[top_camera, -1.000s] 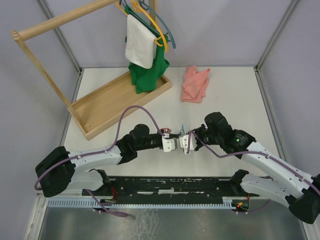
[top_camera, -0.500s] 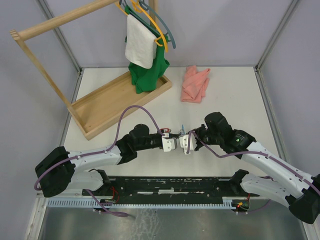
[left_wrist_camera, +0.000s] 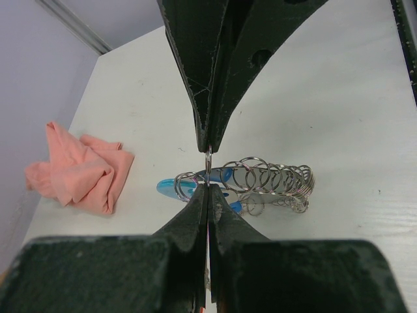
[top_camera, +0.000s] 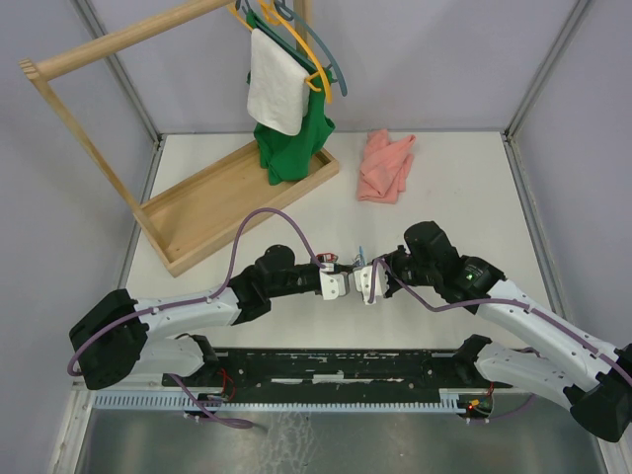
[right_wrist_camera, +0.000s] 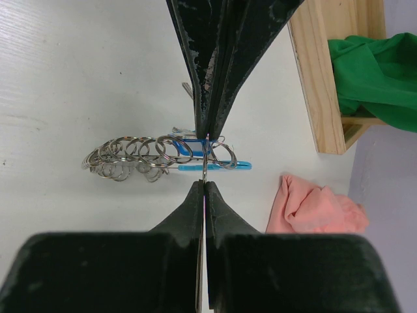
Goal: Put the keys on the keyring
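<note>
**A:** Left gripper (left_wrist_camera: 208, 168)?
**B:** Jaws together, nipping one thin loop of the keyring (left_wrist_camera: 273, 181).
**A:** Right gripper (right_wrist_camera: 205, 164)?
**B:** Likewise pinched on a loop (seen edge-on). The keyring's coil stretches just beyond both fingertips, over the table (left_wrist_camera: 339, 98).

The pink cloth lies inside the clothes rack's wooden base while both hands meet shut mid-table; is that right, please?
Not quite: the top external view shows the pink cloth lying on the table, right of the wooden base, not inside it. The left hand and right hand do meet shut mid-table.
</note>
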Robot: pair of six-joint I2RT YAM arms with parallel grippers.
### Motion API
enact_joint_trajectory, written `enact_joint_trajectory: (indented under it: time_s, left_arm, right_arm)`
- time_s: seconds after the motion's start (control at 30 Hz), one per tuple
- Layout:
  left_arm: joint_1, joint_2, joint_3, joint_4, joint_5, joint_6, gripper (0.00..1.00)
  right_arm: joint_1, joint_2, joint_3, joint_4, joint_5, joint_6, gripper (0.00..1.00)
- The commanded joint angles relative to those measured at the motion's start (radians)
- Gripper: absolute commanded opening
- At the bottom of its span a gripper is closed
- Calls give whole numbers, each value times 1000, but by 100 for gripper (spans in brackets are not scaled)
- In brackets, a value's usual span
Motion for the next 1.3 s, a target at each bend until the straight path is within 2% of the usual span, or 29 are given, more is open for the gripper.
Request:
enact_joint_trajectory:
  time_s: [0.0, 1.27]
  left_arm:
    - [-5, -13, 21, 54, 27, -27, 3]
    - [-5, 12, 25, 85, 74, -39, 3]
  right_arm:
    - [1, -10, 31, 32, 8, 15, 1]
    - [4, 4, 39, 47, -61, 41, 1]
